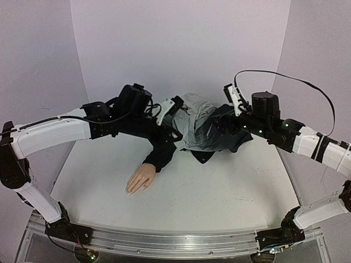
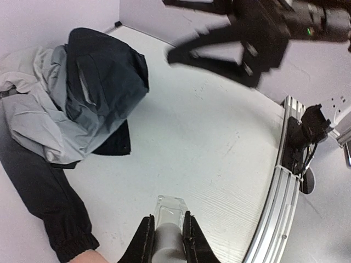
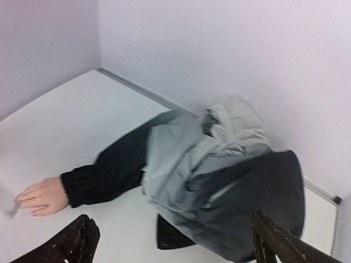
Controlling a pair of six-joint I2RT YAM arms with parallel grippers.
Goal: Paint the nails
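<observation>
Nails (image 1: 128,192) of the mannequin hand (image 1: 140,178) face up on the desk (image 1: 219,192), likely for reach, ahead-left of the wide-open, empty right end effector (image 3: 171,219) and near, leftward of, the left end effector (image 2: 167,218), clamped on a small pale object (image 2: 168,244), probably the applicator.

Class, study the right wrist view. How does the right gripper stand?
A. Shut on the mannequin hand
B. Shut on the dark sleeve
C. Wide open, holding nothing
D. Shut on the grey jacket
C: the right gripper has its two fingers far apart at the bottom of its wrist view, with nothing gripped between them.
</observation>
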